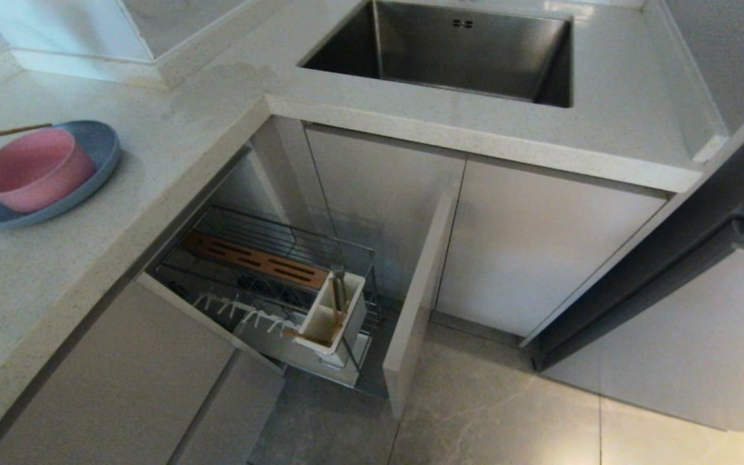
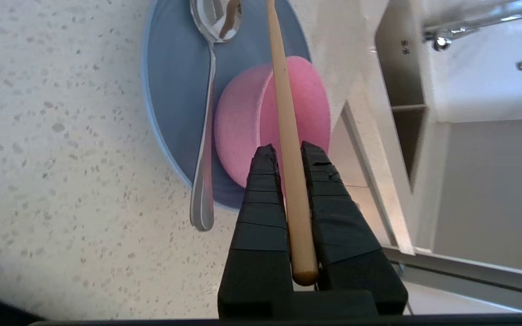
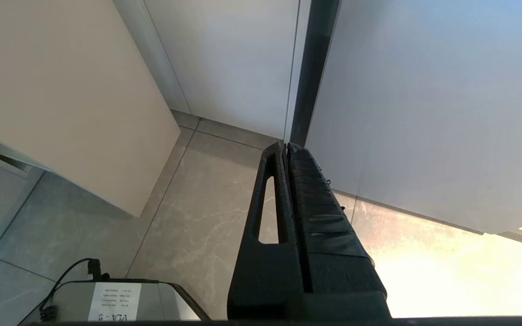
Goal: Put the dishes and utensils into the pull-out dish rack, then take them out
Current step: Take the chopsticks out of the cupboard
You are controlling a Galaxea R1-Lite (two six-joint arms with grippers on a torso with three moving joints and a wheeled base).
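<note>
Matt pink plastic bowl (image 2: 261, 122), glossy metal spoon (image 2: 206, 113), smooth wooden chopstick (image 2: 288, 136), speckled stone counter (image 2: 61, 158).

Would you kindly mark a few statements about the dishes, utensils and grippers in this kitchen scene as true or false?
1. The left gripper is shut on a chopstick. True.
2. The pink bowl sits in the pull-out dish rack. False: it rests on the blue plate on the counter.
3. The fork stands in the white utensil box. True.
4. The spoon lies in the sink. False: it lies on the plate beside the bowl.
5. The right gripper holds a plate. False: it is shut on nothing, above the floor.
</note>
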